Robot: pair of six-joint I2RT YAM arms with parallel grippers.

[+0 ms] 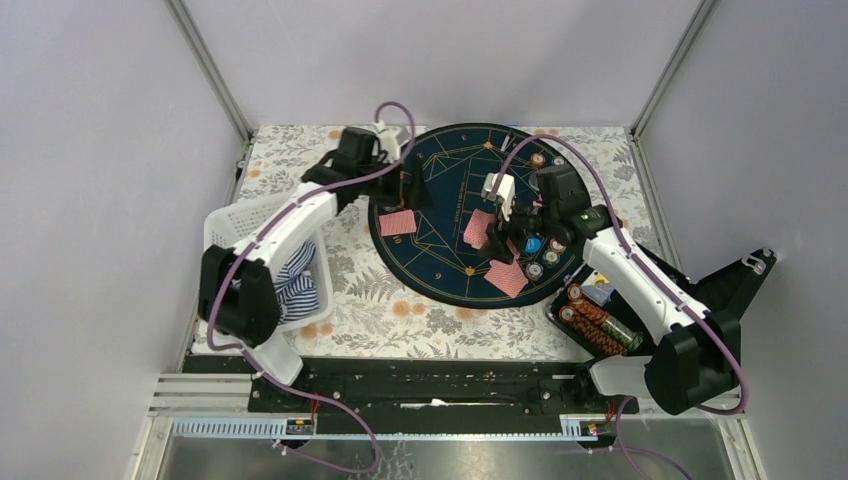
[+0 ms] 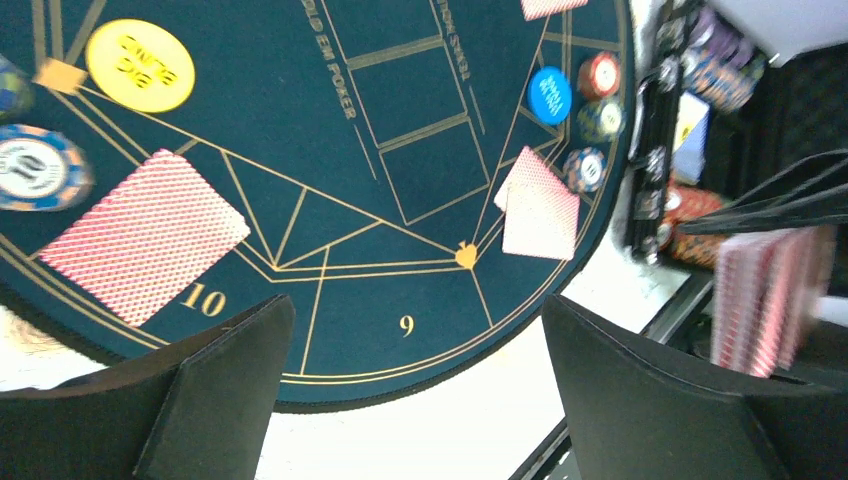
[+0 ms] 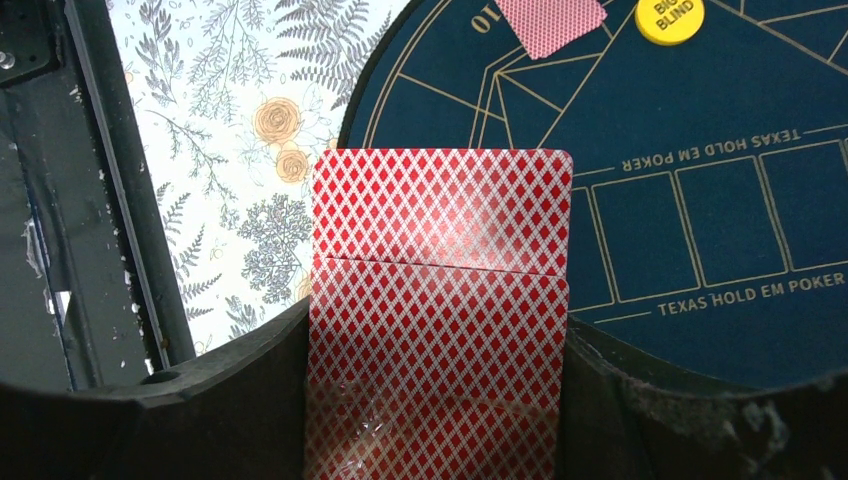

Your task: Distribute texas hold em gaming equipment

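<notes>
Red-backed cards (image 3: 440, 300), which I am judging thin, light, slippery and easily bent: my right end effector (image 1: 497, 228) is pinching them across their long edges above the mat (image 3: 720, 120); my left end effector (image 2: 415, 400) is hovering wide open, empty.

We lose the lower end of the held cards (image 3: 440, 330) past the right wrist view's bottom edge. In the left wrist view, red-backed cards (image 2: 768, 298) at the right blur for us, and the left edge cuts a chip (image 2: 30, 170).
</notes>
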